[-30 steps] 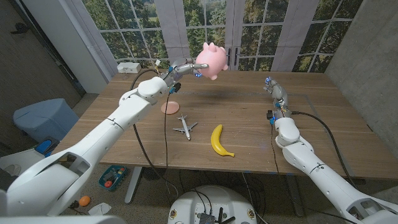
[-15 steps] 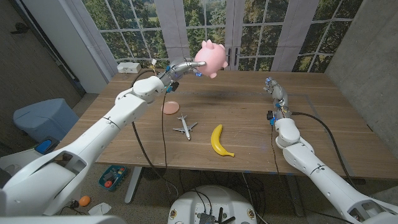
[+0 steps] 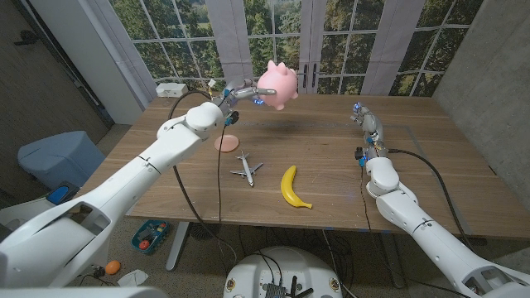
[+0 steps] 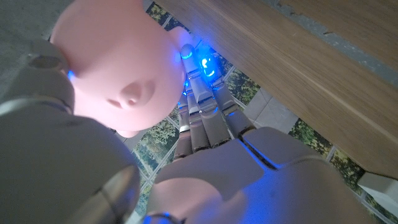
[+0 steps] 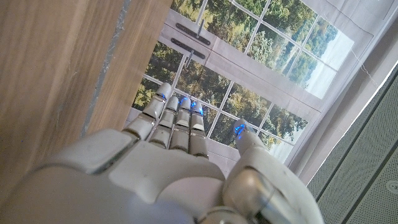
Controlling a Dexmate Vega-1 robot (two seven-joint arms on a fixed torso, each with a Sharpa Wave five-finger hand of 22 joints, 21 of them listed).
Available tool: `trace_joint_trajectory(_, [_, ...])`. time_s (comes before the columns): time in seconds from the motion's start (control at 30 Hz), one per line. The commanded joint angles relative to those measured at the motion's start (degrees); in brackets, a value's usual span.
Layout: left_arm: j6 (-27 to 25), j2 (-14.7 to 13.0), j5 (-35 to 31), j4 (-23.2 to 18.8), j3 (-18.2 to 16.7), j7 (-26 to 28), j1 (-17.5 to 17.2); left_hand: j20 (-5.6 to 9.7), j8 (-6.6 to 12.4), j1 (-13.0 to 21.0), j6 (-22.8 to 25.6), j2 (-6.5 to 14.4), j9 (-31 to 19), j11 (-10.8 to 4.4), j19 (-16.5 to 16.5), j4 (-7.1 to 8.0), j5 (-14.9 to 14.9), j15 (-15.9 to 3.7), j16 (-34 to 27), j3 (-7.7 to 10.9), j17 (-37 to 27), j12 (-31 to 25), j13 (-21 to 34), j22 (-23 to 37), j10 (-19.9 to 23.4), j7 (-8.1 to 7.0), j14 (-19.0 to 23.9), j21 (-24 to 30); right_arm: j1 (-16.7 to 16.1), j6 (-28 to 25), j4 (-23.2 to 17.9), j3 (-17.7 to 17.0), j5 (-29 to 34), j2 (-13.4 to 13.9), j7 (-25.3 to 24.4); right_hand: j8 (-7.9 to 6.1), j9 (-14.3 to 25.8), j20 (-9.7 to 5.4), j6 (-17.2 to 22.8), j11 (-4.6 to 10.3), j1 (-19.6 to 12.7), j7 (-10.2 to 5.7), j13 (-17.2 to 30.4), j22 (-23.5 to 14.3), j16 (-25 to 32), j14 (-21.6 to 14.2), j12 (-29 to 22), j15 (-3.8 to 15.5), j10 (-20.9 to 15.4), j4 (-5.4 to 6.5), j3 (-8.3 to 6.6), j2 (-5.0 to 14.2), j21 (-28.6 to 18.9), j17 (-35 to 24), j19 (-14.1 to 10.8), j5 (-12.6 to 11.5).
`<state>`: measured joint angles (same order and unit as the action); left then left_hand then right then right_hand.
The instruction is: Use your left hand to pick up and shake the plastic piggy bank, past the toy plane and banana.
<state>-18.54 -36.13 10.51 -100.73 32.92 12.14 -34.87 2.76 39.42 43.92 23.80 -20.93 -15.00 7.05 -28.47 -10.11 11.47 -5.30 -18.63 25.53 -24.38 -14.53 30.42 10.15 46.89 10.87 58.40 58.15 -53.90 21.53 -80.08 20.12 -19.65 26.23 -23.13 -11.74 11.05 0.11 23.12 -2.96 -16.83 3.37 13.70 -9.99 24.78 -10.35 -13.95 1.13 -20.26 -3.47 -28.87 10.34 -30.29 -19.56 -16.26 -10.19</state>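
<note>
Your left hand (image 3: pixel 238 93) has its fingers (image 4: pixel 202 115) clamped on the pink piggy bank (image 3: pixel 277 84), lifted off the table (image 3: pixel 331 165); the shake is either under way or pending.

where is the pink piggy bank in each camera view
Head view: the pink piggy bank is up top, middle, held above the table by the left robot hand.
Left wrist view: it is the big pink shape beside that hand's fingers.
Right wrist view: not in it.
Shared landmark: the wooden table.
</note>
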Motion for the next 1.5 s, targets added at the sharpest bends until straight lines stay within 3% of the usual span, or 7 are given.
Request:
trace_joint_trajectory(0.03, [-15.63,5.21,-18.98,-4.68,4.85,21.28,-1.77,2.57,0.27,27.49,23.02,27.07,-1.13,-18.45,-0.23,0.03,0.42,-8.52,0.12,0.51,-0.12,-0.22,0.23,0.11,20.39,-13.8,3.96,0.54,0.62,-0.46,0.4,0.36,0.18,-0.31,0.07,0.15,0.18,-0.04,-0.17,-0.08,-0.48,-0.05,0.13,-0.25,-0.12,-0.45,0.01,-0.13,-0.31,0.47,-0.06,-0.09,0.17,-0.14,-0.05,-0.32])
trace_joint_trajectory(0.23, [-17.25,8.43,-22.92,-3.02,4.59,27.11,-2.64,2.48,0.28,27.5,23.17,26.99,-1.11,-18.47,-0.41,0.0,0.42,-8.53,0.13,0.48,-0.13,-0.21,0.2,0.1,20.55,-13.79,4.04,0.64,0.91,-0.59,0.66,0.47,0.22,-0.48,-0.03,0.14,0.18,0.07,-0.16,-0.19,-0.5,-0.02,0.13,-0.25,-0.15,-0.47,-0.02,-0.2,-0.41,0.46,-0.07,-0.09,0.23,-0.16,-0.17,-0.33])
trace_joint_trajectory(0.43, [-17.45,9.53,-25.24,-2.29,4.4,29.27,-3.08,2.41,0.24,27.48,23.22,26.99,-1.07,-18.46,-0.55,0.03,0.42,-8.53,0.1,0.46,-0.13,-0.18,0.15,0.09,20.69,-13.96,4.21,0.72,1.23,-0.52,0.94,0.63,0.36,-0.49,0.11,0.13,0.18,0.05,-0.14,-0.11,-0.5,-0.06,0.13,-0.25,-0.17,-0.49,0.01,-0.17,-0.35,0.47,-0.06,-0.09,0.3,-0.16,-0.16,-0.33])
trace_joint_trajectory(0.87, [-17.45,10.44,-26.92,-1.98,3.76,29.18,-3.54,2.36,0.14,27.41,23.41,26.92,-0.93,-18.45,-0.66,0.04,0.44,-8.52,0.24,0.44,-0.04,-0.06,0.06,0.06,20.86,-13.98,4.28,0.82,1.74,-0.66,1.29,0.86,0.41,-0.52,0.32,0.13,0.18,-0.01,-0.13,-0.12,-0.49,-0.1,0.14,-0.26,-0.25,-0.52,0.01,-0.18,-0.38,0.49,-0.05,-0.1,0.47,-0.19,-0.21,-0.32])
trace_joint_trajectory(1.3, [-17.77,9.98,-23.32,-3.69,1.55,24.55,-4.09,2.35,0.11,27.41,23.39,26.83,-1.01,-18.45,-0.69,0.01,0.46,-8.52,0.24,0.44,-0.11,0.0,0.06,0.04,20.98,-14.02,4.41,0.88,2.35,-0.66,1.8,1.13,0.52,-0.42,0.78,0.12,0.18,0.04,-0.1,-0.16,-0.5,-0.08,0.14,-0.27,-0.28,-0.61,0.05,-0.32,-0.32,0.5,-0.04,-0.09,0.6,-0.21,-0.29,-0.33])
trace_joint_trajectory(1.5, [-12.83,5.84,-18.61,-5.07,0.03,17.03,-3.87,2.47,0.03,27.39,23.36,26.83,-0.98,-18.44,-0.61,0.02,0.47,-8.52,0.4,0.46,-0.01,0.05,0.08,0.03,20.98,-13.97,4.31,0.87,2.66,-0.51,2.12,1.16,0.47,-0.52,0.86,0.12,0.18,0.14,-0.11,-0.15,-0.51,-0.02,0.14,-0.27,-0.29,-0.65,0.02,-0.36,-0.43,0.49,-0.04,-0.09,0.64,-0.22,-0.35,-0.33])
